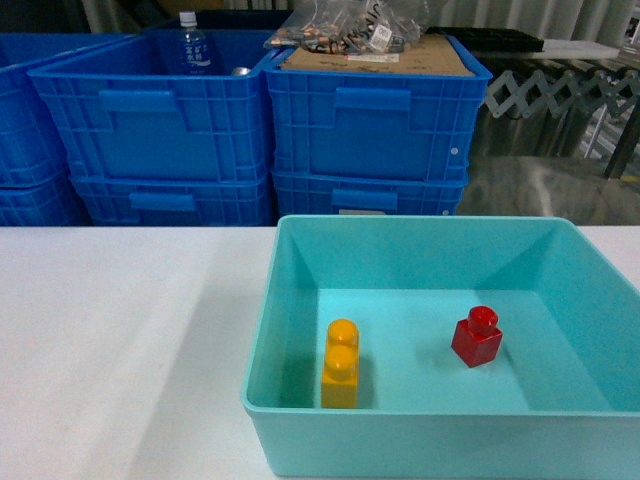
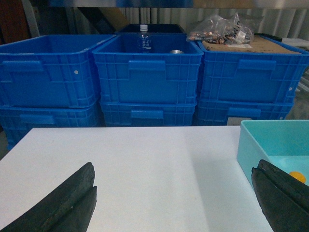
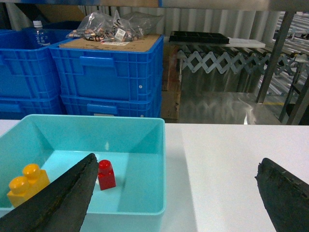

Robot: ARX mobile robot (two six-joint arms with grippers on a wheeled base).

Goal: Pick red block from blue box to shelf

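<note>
the blue box (image 1: 262, 400) is set nearest on the white table (image 1: 120, 330), the red block (image 1: 477, 336) right of an orange-yellow brick (image 1: 340, 363). both grippers' jaws are spread wide, nothing held.

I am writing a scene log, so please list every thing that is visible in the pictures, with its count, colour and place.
red block: one, red, inside the blue box, right of middle.
yellow brick: one, orange-yellow, two studs, in the box near its front wall.
blue box: one, light turquoise, on the white table.
table: one, white.
crates: several, dark blue, stacked behind the table.
bottle: one, clear, in a crate.
plastic bags: clear, on cardboard atop the right crate.
left gripper: black, open, over the table.
right gripper: black, open, at the box's right wall.
</note>
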